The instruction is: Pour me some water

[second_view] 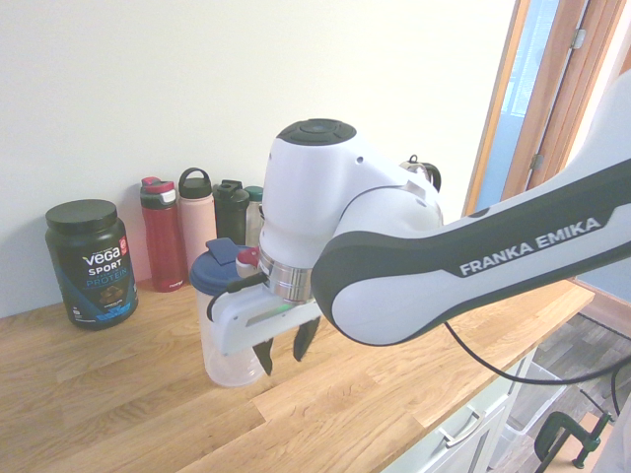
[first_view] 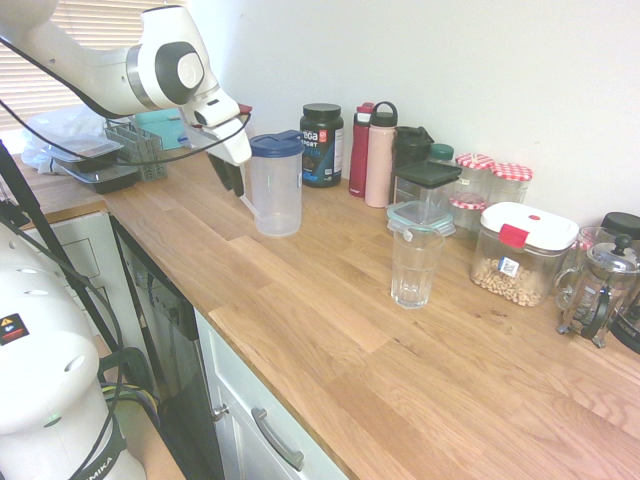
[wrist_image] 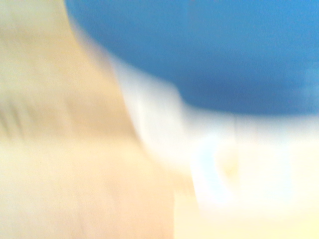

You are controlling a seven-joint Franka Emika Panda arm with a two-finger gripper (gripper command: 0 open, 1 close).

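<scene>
"Vega Sport Protein" on black tub (second_view: 89, 264); "FRANKA EMIKA" on arm (second_view: 473, 266).

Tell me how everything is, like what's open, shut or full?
gripper: jaws open
pitcher: upright, lid on; can't tell how full
drinking glass: upright, no water visible
clear food box: lid on, partly filled
black tub: upright, lid on
red bottle: upright, closed
pink bottle: upright, closed
</scene>
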